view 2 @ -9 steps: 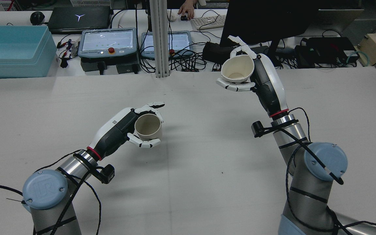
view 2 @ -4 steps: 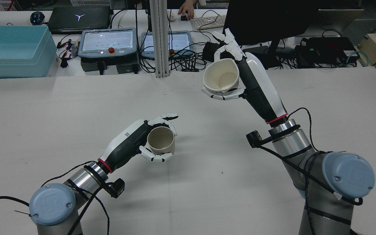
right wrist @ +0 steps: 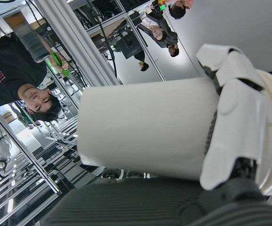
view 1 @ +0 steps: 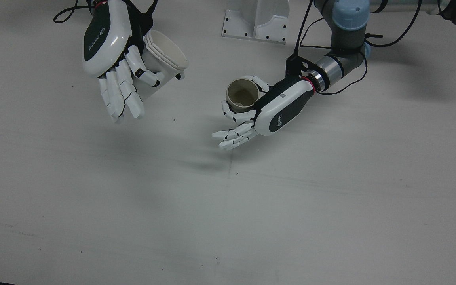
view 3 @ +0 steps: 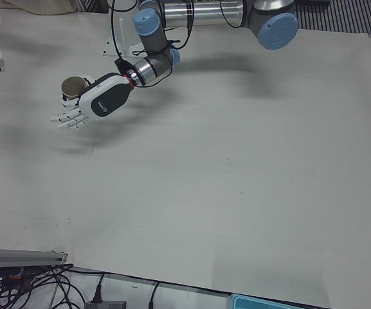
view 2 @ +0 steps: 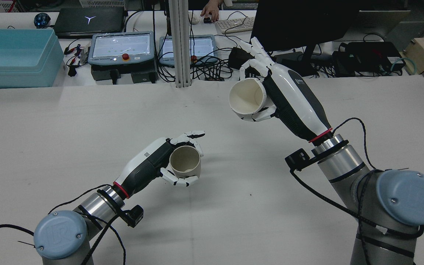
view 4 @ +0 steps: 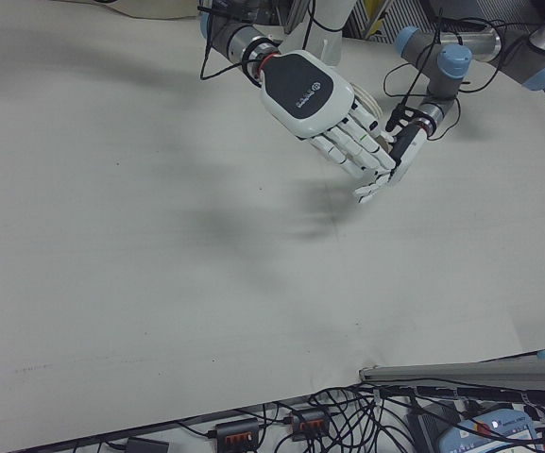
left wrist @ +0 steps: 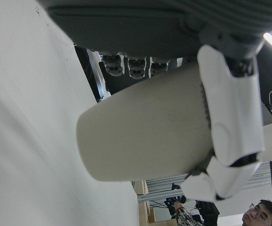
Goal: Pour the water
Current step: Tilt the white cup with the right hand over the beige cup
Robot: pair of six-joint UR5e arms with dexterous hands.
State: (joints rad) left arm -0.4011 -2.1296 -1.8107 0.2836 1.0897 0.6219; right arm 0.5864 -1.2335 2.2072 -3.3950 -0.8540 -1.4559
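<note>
The white cup point(view 2: 248, 96) hangs high over the table's far middle, clasped in the right hand point(view 2: 282, 96), well apart from the tan cup point(view 2: 185, 161) that the left hand point(view 2: 160, 162) holds upright below. Its long axis slants about halfway over, mouth toward the tan cup. Tipped this far off, any water would likely miss and hit the table point(view 2: 234, 206).

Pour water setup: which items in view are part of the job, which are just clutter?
In the job:
- white paper cup, tipped, in right hand
- beige paper cup, upright, in left hand

Clutter:
- light blue plastic bin
- two teach pendants
- black laptop
- keyboard
</note>
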